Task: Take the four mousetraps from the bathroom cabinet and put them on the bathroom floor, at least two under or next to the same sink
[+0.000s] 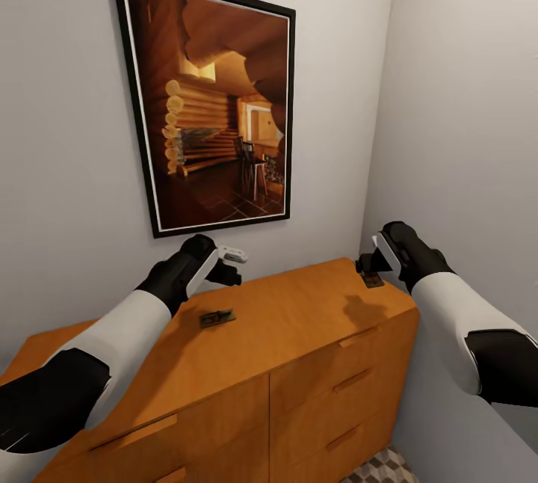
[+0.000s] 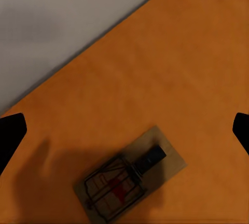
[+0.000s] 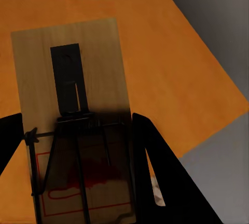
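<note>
Head view: orange-brown cabinet (image 1: 299, 333) against a grey wall, corner of the room at right, framed log-cabin picture (image 1: 213, 105) hanging above it. One mousetrap (image 1: 217, 318) lies flat on the cabinet top, left of centre. Left gripper (image 1: 226, 265) hovers above and just behind that trap, not touching it, jaws apart. Right gripper (image 1: 371, 268) is at the top's right back corner with a second mousetrap (image 1: 372, 279) between its fingers, trap hanging just over the wood. Drawer and door fronts with slim handles below; a patch of cube-pattern bathroom floor (image 1: 385, 468) shows at the bottom edge.

Left wrist view: mousetrap (image 2: 132, 180) lies flat on the orange top, tan board, dark wire, red mark, in the gripper's shadow. Both dark fingertips (image 2: 10, 130) sit at the frame's edges, spread wide, nothing between them but the trap below. Grey wall (image 2: 62, 21) meets the top's back edge.

Right wrist view: mousetrap (image 3: 72, 115) close up, board, black plate, wire and red mark all visible. Dark fingers (image 3: 155, 172) flank the wire end of the board, clamped on it. Orange cabinet top (image 3: 155, 52) behind, its edge and grey wall beyond.
</note>
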